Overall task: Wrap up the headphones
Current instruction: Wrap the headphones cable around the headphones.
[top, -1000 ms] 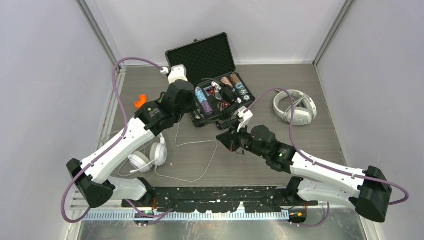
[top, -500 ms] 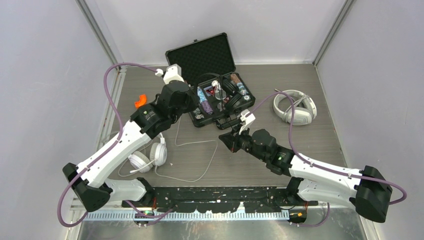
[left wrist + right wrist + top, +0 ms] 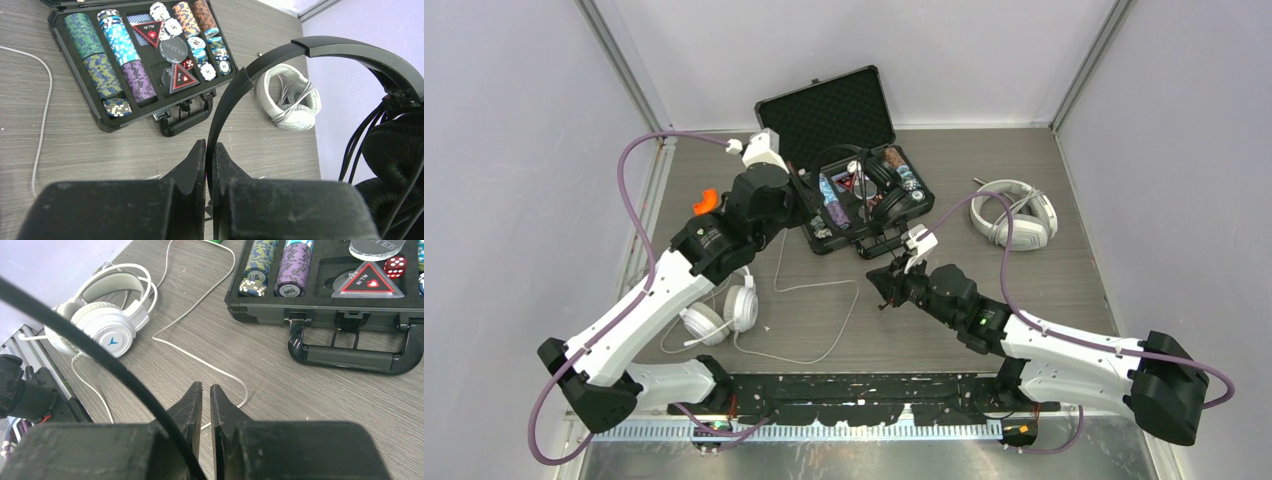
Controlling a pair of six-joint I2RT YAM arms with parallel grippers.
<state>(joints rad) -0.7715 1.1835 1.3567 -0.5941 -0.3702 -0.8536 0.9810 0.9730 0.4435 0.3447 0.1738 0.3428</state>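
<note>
My left gripper point(image 3: 807, 192) point(image 3: 210, 148) is shut on the thin headband of the black headphones point(image 3: 890, 200) point(image 3: 345, 47), which hang above the open case. Their black cord point(image 3: 100, 356) slants across the outer side of my right gripper's left finger. The right gripper point(image 3: 879, 278) point(image 3: 206, 388) hovers over the table with its jaws a narrow gap apart and nothing between the tips. A white round-cup headset point(image 3: 722, 312) point(image 3: 102, 326) lies near left, its white cord point(image 3: 824, 322) loose on the table. A white-grey over-ear pair point(image 3: 1016, 216) point(image 3: 290, 98) lies far right.
An open black case point(image 3: 824, 112) point(image 3: 75, 107) of poker chips sits at the back centre, its handle point(image 3: 350, 358) facing me. An orange object point(image 3: 706, 200) lies beside the left arm. Grey walls close in the left, right and back sides.
The left arm has risen a little, keeping the black headphones over the case. The right gripper has drawn slightly nearer and its jaws have parted a little.
</note>
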